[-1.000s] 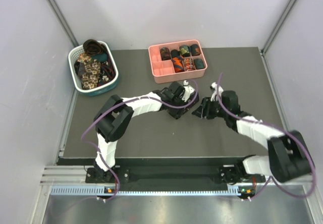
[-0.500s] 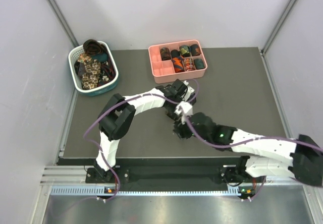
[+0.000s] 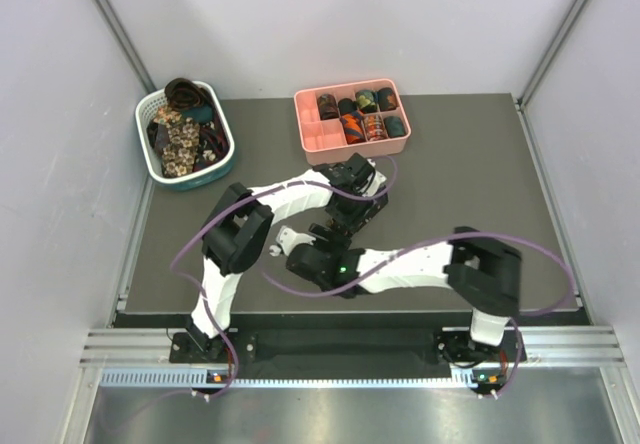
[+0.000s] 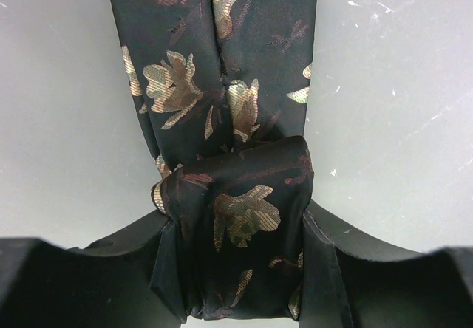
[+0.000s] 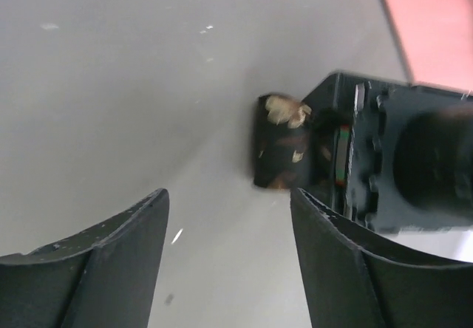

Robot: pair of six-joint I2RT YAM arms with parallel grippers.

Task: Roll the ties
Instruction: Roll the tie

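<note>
A dark tie with beige flowers (image 4: 222,62) lies as a strip on the mat. Its near end is rolled into a small coil (image 4: 236,221), and my left gripper (image 4: 236,236) is shut on that coil, a finger on each side. From above, the left gripper (image 3: 347,222) is at mid-table, and the tie is mostly hidden under the arms. My right gripper (image 5: 229,195) is open with nothing between its fingers. It looks at the coil (image 5: 279,151) from a short way off. In the top view the right gripper (image 3: 284,242) is to the left of and nearer than the left one.
A pink divided tray (image 3: 312,144) at the back holds several rolled ties (image 3: 362,114). Its corner shows in the right wrist view (image 5: 436,25). A white-and-teal basket (image 3: 150,159) at the back left holds loose ties (image 3: 180,134). The right forearm (image 3: 400,262) lies across the near part of the mat.
The right arm has swung from the right side of the table across to the left, in front of the left gripper, and its jaws have widened. The left gripper still holds the coil.
</note>
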